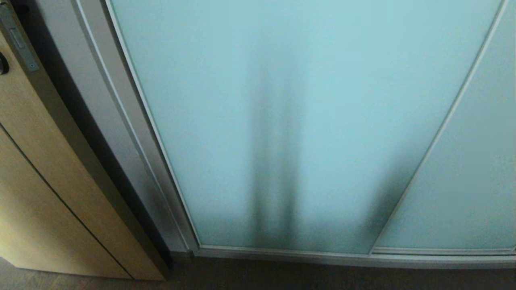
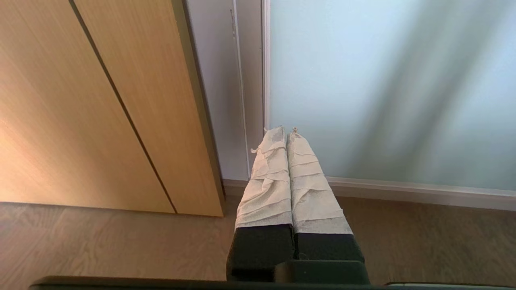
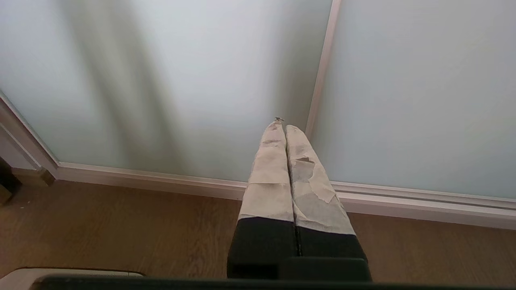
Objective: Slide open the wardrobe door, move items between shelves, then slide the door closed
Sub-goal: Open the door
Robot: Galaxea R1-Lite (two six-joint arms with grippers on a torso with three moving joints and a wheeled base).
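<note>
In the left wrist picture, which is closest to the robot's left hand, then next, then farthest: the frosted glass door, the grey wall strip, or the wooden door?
From the left hand, shut and holding nothing:
1. The silver frame edge of the frosted glass sliding door, right beyond the fingertips.
2. The grey wall strip, next to that frame.
3. The light wood door, past the strip, farthest off to the side.

Matt frosted glass fills the sliding wardrobe door point(image 1: 306, 121) in smooth silver metal; beside it, light grained wood door point(image 1: 36, 181).
</note>
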